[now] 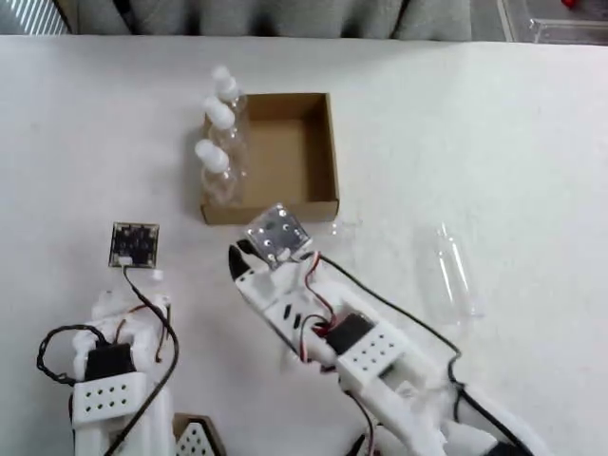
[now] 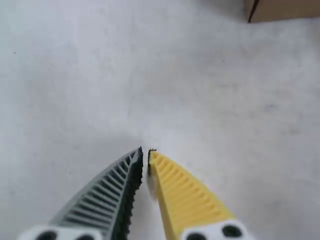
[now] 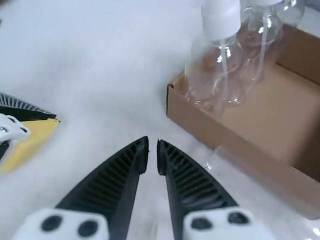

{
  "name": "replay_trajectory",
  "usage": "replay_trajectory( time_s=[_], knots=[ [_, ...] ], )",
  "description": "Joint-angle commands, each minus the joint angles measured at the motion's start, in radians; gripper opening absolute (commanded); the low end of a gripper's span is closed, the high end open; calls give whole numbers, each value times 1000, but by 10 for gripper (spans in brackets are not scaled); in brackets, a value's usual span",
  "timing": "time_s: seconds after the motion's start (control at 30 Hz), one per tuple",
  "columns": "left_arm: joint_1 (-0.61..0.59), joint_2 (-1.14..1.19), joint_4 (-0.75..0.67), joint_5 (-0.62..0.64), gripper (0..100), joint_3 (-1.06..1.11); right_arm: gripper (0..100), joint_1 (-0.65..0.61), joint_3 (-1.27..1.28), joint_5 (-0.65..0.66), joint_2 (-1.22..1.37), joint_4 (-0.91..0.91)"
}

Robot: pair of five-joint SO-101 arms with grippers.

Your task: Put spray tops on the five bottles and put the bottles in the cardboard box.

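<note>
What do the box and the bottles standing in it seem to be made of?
Box: brown cardboard, matte, with raw cut edges. Bottles: clear glossy plastic, probably; the box shows through them and highlights glint. Spray tops: opaque white, likely plastic.

White table (image 1: 494,133); grey cloth (image 1: 285,14) along far edge.

Bright, even light on the white table (image 1: 494,123), hardly any hard shadow.
We find only faint, soft shadows on the table just beside the cardboard box (image 1: 271,210); the clear bottles (image 3: 216,70) standing in the box carry small white glints, and the table around the box glares pale.
</note>
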Motion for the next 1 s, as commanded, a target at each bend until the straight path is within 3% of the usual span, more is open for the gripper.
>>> replay_trajectory(
  time_s=[0.0,0.17,0.33,0.63,0.83,0.97],
  knots=[
    [-7,-15,-28,-12,20,-5,15,-8,-57,-2,194,-176],
    [-7,-15,-28,-12,20,-5,15,13,-130,2,444,-295],
    [-7,-15,-28,-12,20,-5,15,108,-130,6,532,-369],
    [-4,-13,-57,-12,20,5,15,249,-77,6,515,-369],
    [-5,-13,-75,-11,20,9,15,331,31,8,371,-366],
    [-4,-13,-75,-11,20,9,15,449,66,8,249,-249]
  ],
)
